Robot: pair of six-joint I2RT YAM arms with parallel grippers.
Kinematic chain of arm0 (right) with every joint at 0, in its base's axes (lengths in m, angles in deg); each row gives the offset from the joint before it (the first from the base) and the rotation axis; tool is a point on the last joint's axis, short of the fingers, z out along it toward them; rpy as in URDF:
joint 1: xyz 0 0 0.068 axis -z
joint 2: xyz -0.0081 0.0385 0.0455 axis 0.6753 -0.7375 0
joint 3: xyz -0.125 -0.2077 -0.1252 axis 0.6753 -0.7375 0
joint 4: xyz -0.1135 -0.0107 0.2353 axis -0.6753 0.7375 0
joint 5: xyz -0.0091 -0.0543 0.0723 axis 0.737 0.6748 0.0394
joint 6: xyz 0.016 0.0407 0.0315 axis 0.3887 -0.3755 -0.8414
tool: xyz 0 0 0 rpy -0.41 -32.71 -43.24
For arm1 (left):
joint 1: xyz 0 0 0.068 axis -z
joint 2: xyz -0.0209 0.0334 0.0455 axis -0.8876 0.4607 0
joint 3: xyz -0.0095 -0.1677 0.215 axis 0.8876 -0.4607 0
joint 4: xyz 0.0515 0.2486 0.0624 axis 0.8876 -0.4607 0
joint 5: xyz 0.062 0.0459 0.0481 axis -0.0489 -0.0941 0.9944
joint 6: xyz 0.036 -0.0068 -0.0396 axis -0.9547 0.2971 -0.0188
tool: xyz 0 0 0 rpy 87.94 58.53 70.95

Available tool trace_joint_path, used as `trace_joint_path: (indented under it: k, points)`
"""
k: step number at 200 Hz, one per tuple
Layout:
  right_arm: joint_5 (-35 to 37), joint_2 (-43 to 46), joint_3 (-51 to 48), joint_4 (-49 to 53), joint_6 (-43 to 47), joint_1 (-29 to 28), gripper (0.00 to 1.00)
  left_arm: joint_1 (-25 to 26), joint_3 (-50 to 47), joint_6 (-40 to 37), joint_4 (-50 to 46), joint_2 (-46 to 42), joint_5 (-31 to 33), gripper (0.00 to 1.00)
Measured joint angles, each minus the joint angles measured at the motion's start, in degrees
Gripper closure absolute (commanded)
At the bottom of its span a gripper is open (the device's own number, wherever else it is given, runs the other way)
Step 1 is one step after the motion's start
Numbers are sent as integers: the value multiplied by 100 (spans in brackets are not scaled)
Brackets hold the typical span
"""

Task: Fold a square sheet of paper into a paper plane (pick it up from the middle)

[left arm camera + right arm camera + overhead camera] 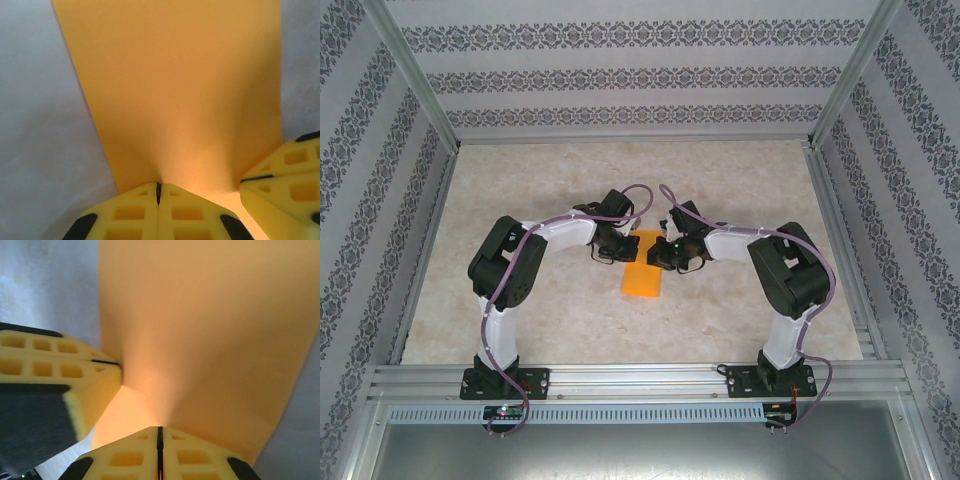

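Observation:
The square sheet of paper (642,278) is bright orange and looks like a narrow oblong in the middle of the table, running past the grippers toward the near edge. My left gripper (623,248) is shut on it near the middle, and the paper (180,90) puckers where it meets the closed jaws (159,188). Close beside it, my right gripper (660,256) is shut near the middle too, pinching the sheet (210,325) at its tips (160,431). Each wrist view also has the other gripper's yellow fingers (285,175) (55,371) touching the paper. No paper plane shape can be seen.
The marble-patterned table (520,200) is fenced by metal rails (430,250) and patterned walls (620,70). Both arms bend inward from their bases (505,380) (770,380) and meet over the sheet, their cables looping above the wrists.

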Motion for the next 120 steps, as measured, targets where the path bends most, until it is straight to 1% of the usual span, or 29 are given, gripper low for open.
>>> trace_joint_path:
  k: [53, 120]
  points:
    - [2, 20, -96, 92, 190, 0, 91, 0, 11, -79, -11, 26, 0, 100]
    - [70, 573, -754, 37, 334, 2, 91, 0, 11, -129, -11, 37, -9, 100]
